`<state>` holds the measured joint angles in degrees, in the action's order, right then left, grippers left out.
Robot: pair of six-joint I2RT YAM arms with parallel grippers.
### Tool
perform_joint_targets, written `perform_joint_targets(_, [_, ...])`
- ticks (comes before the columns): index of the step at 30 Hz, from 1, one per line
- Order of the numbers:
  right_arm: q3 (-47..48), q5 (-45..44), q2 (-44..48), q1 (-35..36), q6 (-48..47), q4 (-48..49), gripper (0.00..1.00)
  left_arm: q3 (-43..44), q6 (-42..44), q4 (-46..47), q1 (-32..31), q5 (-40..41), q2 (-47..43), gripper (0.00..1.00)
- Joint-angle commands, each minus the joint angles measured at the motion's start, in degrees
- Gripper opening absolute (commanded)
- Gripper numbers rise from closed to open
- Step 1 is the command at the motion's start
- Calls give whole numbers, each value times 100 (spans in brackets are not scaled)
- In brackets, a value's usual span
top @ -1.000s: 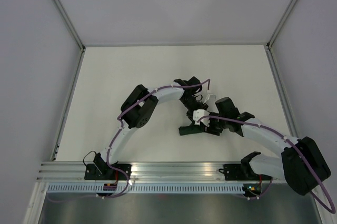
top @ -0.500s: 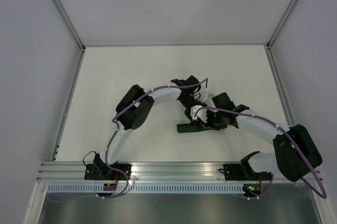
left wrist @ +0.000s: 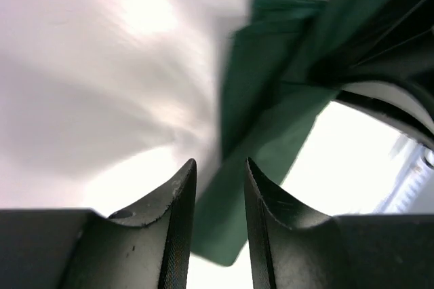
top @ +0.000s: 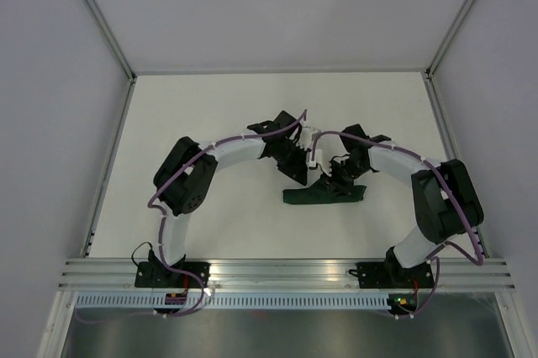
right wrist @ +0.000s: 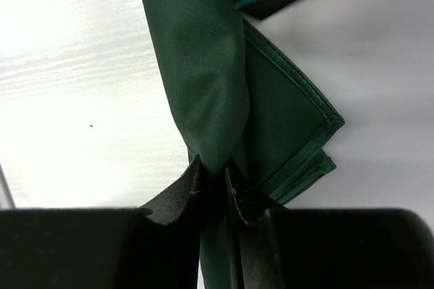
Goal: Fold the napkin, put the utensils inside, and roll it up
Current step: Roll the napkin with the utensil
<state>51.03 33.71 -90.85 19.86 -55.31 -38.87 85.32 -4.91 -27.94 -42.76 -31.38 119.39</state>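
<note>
The napkin (top: 324, 195) is a dark green cloth bunched into a long narrow bundle lying left to right on the white table (top: 202, 114). My right gripper (top: 335, 176) stands over its middle and is shut on a pinched-up fold of the cloth (right wrist: 203, 51); hemmed corners of the napkin lie beside the fingers. My left gripper (top: 298, 176) hovers just left of it, above the bundle's left part, with its jaws a little apart and nothing between them; the napkin (left wrist: 271, 126) shows beyond its fingertips (left wrist: 183, 180). No utensils are in view.
Grey walls with metal posts enclose the table on the left, right and far sides. An aluminium rail (top: 277, 270) carrying both arm bases runs along the near edge. The two wrists are close together at mid-table.
The left wrist has shifted towards the far side and the right arm has swung left. The napkin bundle, mostly covered before, now shows as a long strip below the grippers.
</note>
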Motion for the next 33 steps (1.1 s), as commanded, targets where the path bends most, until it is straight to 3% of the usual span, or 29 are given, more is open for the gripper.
perform_joint_targets(1, [442, 407, -668, -157, -480, -893, 22, -514, -502, 797, 119, 1141, -784, 39])
perform_joint_targets(9, [1752, 812, -2023, -535, -1043, -2175, 22, -2167, -328, 2608, -21, 1643, -1998, 39])
perform_joint_targets(16, [2543, 953, -2779, -659, -1219, -2722, 23, -3222, 1113, 4041, -1398, 3162, -2394, 43])
perform_joint_targets(18, [2623, 944, -2877, -676, -1210, -2818, 23, -3389, 1518, 4507, -1664, 3813, -2368, 53])
perform_joint_targets(19, [2675, 944, -2964, -685, -1193, -2836, 23, -3399, 1632, 4604, -1848, 3927, -2351, 57])
perform_joint_targets(33, [2922, 918, -3272, -729, -1052, -2836, 23, -3004, 3039, 4912, -2544, 4429, -1261, 62])
